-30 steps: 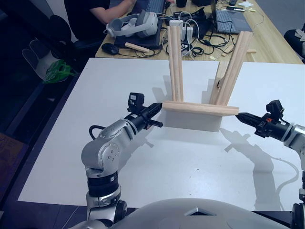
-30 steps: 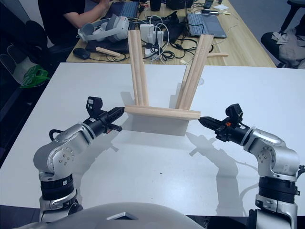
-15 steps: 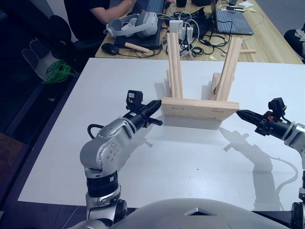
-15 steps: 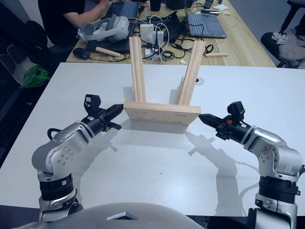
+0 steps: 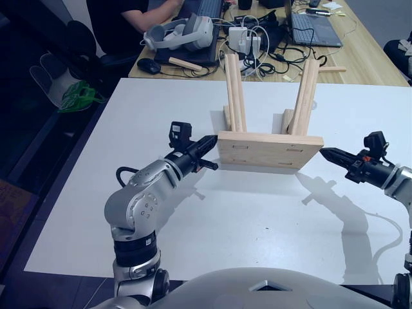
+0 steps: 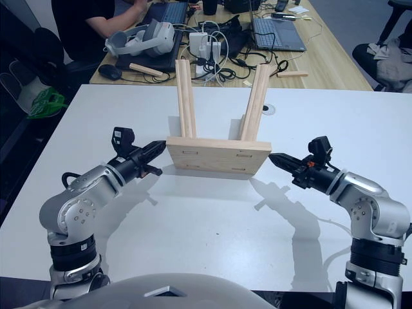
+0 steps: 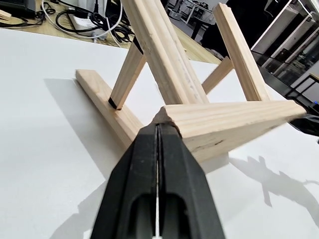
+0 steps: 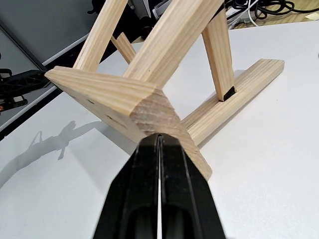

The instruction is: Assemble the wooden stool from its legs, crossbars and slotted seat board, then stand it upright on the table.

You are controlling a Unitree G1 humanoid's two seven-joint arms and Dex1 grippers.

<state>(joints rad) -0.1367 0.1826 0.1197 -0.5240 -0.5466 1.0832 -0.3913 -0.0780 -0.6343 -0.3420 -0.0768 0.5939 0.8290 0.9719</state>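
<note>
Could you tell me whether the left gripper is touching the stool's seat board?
Touching. In the left wrist view the shut tip of the left gripper meets the end edge of the seat board, no gap showing.

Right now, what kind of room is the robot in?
Probably an office or a robot lab. Behind the white table stands a wooden desk with a laptop, a headset and tangled cables.

Stool [image 5: 270,149] on the table [image 5: 257,222] — left pincer [image 5: 213,139] at its left end, right pincer [image 5: 324,153] at its right
</note>
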